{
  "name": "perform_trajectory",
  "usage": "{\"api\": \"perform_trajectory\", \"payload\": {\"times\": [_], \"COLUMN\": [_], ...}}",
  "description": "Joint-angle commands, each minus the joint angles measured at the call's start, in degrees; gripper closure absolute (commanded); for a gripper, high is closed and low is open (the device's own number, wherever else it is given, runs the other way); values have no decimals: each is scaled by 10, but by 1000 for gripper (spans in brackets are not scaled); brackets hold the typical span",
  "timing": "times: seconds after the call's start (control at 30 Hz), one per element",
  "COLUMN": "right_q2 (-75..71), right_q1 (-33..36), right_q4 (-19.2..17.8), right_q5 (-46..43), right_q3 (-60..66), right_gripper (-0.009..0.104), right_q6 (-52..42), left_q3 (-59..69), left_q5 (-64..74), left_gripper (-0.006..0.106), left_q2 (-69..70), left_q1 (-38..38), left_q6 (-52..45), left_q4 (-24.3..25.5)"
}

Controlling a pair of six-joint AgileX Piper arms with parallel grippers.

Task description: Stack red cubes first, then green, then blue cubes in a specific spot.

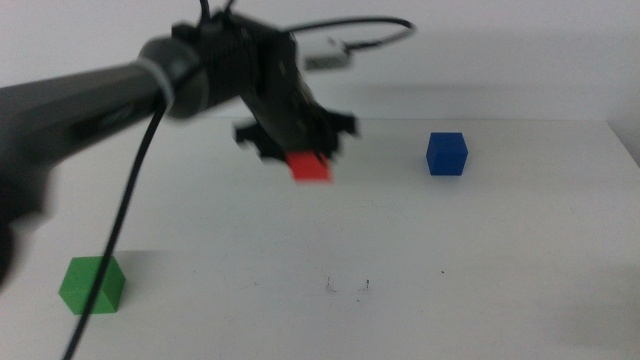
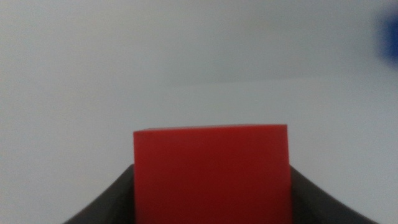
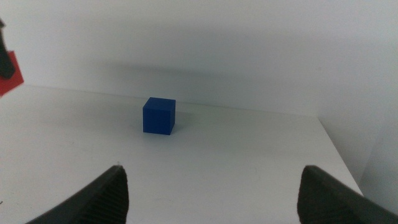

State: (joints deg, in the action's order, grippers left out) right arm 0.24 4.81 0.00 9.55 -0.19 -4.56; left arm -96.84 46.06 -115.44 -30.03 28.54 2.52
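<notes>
The white counter (image 1: 480,260) stretches under me, and across it from the left reaches my left arm, a long dark limb trailing a black cable. At its end my left hand (image 1: 305,150) sits above the far middle of the counter, closed on the red cube (image 1: 311,166). In the left wrist view that cube (image 2: 211,174) fills the space between my two dark jaws, one jaw hugging each side face, and its top edge runs level. From the middle view the cube appears to be lifted off the surface, though the blur there keeps me from being certain.

My right hand (image 3: 211,193) waits off at the right side, out of the middle view, jaws spread wide apart and holding nothing; it looks out toward the blue cube (image 3: 158,116).

That blue cube (image 1: 446,153) rests on the counter near the far edge, to the right of my left hand and well apart from it. The green cube (image 1: 91,285) stands alone at the near left corner, far from both others.

Smallest of all, a couple of tiny dark specks (image 1: 346,286) mark the near middle of the counter, with no cube on them.
</notes>
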Motion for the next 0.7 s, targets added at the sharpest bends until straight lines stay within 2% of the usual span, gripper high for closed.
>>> {"api": "perform_trajectory", "payload": {"times": [0.0, 0.1, 0.2, 0.67], "right_q2": [-2, -2, -2, -2], "right_q1": [-3, -3, -3, -3], "right_q4": [-7, -7, -7, -7], "right_q5": [-5, -5, -5, -5], "right_q3": [2, 2, 2, 2], "right_gripper": [2, 2, 2, 2], "right_q6": [-4, -4, -4, -4], "left_q3": [123, 209, 225, 225], "left_q5": [-75, -111, -101, -133], "left_gripper": [82, 82, 82, 82], "left_q2": [80, 124, 110, 33], "left_q1": [-51, -109, -147, -151], "left_q6": [67, 232, 313, 313], "left_q4": [1, 98, 155, 150]}}
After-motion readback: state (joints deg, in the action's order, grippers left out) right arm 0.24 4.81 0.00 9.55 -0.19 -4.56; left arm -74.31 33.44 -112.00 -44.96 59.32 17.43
